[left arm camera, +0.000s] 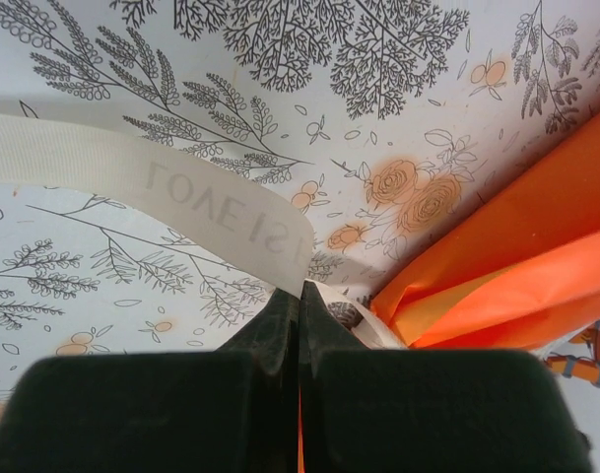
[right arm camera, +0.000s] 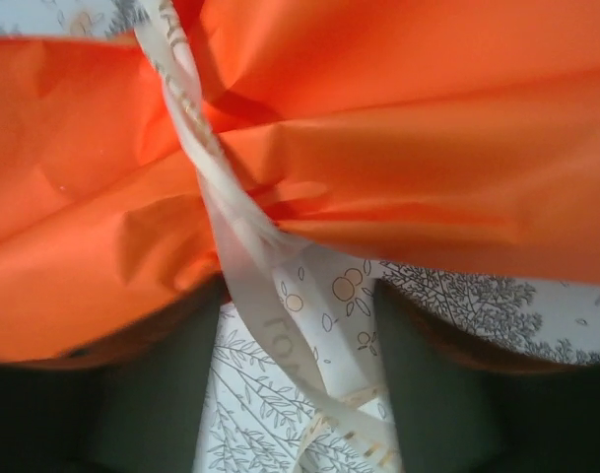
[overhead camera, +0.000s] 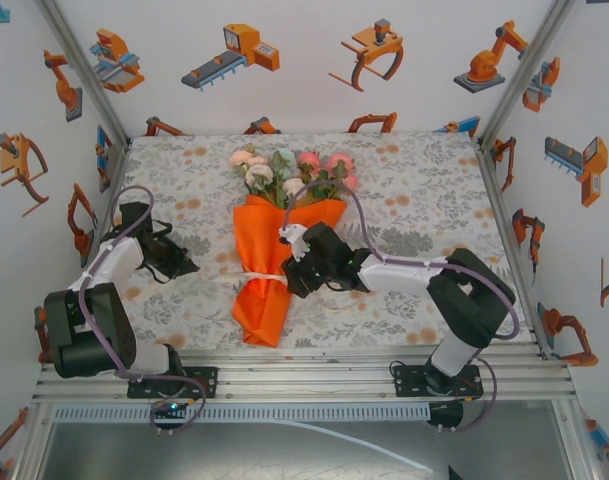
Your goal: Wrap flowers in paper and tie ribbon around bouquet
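The bouquet (overhead camera: 269, 260) lies near the middle of the tabletop (overhead camera: 424, 200), its narrow end toward the arms and the flowers (overhead camera: 289, 172) at the far, wide end; the ribbon (overhead camera: 264, 277) crosses the cone low on its waist, so the wrapping looks done and the tying is the step in hand.

The left fingers (overhead camera: 187, 265) sit out to the left of the cone, clenched, with the ribbon apparently nipped at their tips; the right fingers (overhead camera: 296, 272) are hard against the cone's right flank, released and holding nothing.

To do it well, I judge the right fingers should close on the loose tail close to the paper, not far down its length; then the two ends should be drawn apart evenly and level with the tabletop, so the loop cinches without sliding toward the narrow end. The pull should be gentle, since the paper creases readily and the ribbon is thin and could slip from a light pinch.

The overhead view gives the whole layout and the flowers; the left wrist view shows the clenched fingers (left arm camera: 285, 325) with the ribbon (left arm camera: 181, 187) arching away, faint lettering showing through, and the paper (left arm camera: 536, 256) just to the right. The right wrist view shows the spread fingers (right arm camera: 142, 394), the ribbon (right arm camera: 245, 256) running down through their gap, and how it bites into the puckered paper (right arm camera: 428, 148).
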You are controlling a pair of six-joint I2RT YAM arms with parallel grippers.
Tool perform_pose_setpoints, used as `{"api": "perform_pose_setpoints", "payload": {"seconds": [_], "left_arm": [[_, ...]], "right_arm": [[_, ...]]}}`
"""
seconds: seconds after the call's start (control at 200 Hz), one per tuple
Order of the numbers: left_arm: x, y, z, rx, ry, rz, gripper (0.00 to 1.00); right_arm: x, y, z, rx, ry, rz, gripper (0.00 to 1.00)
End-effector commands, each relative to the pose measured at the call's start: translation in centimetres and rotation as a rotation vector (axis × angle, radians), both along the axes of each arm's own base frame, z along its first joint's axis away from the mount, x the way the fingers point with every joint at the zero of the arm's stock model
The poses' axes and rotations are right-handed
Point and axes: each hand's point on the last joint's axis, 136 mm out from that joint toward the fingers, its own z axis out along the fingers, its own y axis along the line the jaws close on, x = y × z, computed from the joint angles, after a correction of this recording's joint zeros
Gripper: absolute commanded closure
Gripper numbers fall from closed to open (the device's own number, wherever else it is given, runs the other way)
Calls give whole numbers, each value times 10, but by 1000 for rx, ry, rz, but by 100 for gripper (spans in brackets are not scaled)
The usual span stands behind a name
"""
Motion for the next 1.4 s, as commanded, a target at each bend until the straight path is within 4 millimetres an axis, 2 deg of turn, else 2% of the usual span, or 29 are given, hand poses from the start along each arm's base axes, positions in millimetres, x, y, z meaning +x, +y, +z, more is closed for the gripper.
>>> {"api": "perform_pose_setpoints", "payload": {"seconds": [0.0, 0.045, 0.145, 0.235, 0.35, 0.406, 0.471, 0.621, 0.721, 0.776, 0.831, 0.881, 0.976, 1.046, 1.161, 1.247, 1.297, 1.392], "left_arm": [[1, 7, 5, 18, 15, 18, 100], [2, 11, 6, 18, 13, 32, 100], [1, 23, 5, 12, 20, 83, 100], [-3, 41, 1, -3, 31, 154, 100], [-11, 65, -5, -45, 34, 256, 100], [-13, 74, -8, -76, 32, 294, 100], [-16, 80, -10, -103, 30, 321, 100], [-17, 83, -11, -110, 24, 334, 100], [-20, 84, -11, -99, 31, 341, 100], [-20, 82, -9, -105, 16, 331, 100], [-8, 71, 1, -150, -56, 269, 99], [1, 56, 14, -182, -105, 200, 83], [16, 26, 52, -171, -224, 18, 54], [20, 5, 82, -77, -310, -155, 43], [19, -33, 117, 159, -435, -510, 36], [12, -60, 123, 330, -513, -786, 33], [6, -79, 123, 349, -560, -942, 29], [-8, -108, 105, 383, -575, -1207, 20]], "right_arm": [[2, 1, 11, 14, -11, -6, 81], [4, -6, 9, 17, -15, -42, 100], [26, -43, 0, -29, -17, -272, 100], [47, -91, -7, -34, 1, -563, 100], [47, -134, -20, 19, 53, -791, 100], [44, -147, -27, 34, 85, -844, 100], [40, -152, -32, 63, 123, -853, 100], [36, -143, -34, 65, 149, -784, 100], [38, -134, -25, 71, 152, -749, 100], [39, -122, -15, 100, 162, -695, 100], [36, -100, -1, 152, 188, -590, 100], [33, -81, 14, 202, 215, -503, 100], [31, -62, 41, 266, 234, -416, 74], [35, -70, 52, 248, 159, -418, 63], [38, -105, 45, 87, -18, -427, 47], [26, -108, 38, 29, -60, -321, 38], [17, -104, 33, 18, -37, -252, 34], [7, -90, 22, 24, 38, -161, 33]]}}
